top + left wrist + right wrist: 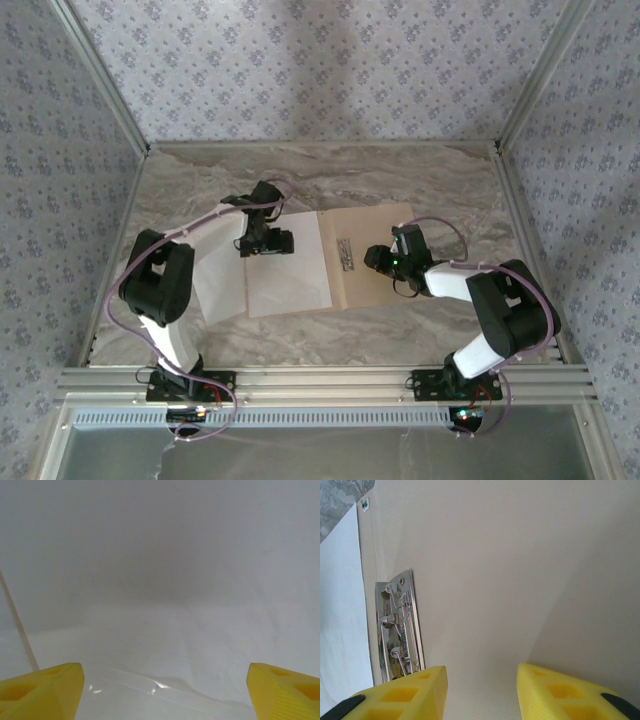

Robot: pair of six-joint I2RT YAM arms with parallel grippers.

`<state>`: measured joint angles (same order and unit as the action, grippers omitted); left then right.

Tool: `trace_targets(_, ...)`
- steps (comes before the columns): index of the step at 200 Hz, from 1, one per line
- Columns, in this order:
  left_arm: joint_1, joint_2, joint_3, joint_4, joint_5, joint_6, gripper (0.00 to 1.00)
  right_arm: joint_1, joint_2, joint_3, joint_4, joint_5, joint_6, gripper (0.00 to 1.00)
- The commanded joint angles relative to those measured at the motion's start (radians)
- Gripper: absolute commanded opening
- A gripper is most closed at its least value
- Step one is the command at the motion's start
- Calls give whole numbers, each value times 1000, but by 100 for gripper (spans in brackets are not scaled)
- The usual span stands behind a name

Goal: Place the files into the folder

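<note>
Spread wide and empty at the left hand [165, 680], with white paper [160, 580] right beneath. Narrowly parted, empty at the right hand [482, 680], over the folder [495, 555], clip [397, 625] beside one finger.

Marble-patterned table [400, 170] walled by floral grey wallpaper [320, 60]; aluminium rail [330, 384] along near edge.
</note>
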<state>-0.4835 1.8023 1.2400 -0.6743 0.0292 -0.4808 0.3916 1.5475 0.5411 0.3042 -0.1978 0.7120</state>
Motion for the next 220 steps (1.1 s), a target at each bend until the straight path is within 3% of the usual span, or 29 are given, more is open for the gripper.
trace_targets(1,-10,49,40,19,-48,-6,87,7,48,-37,-116,17,16,44)
trace_targets(220,-26,141,65,53,15,102,84,9,54,-37,-112,9,18,45)
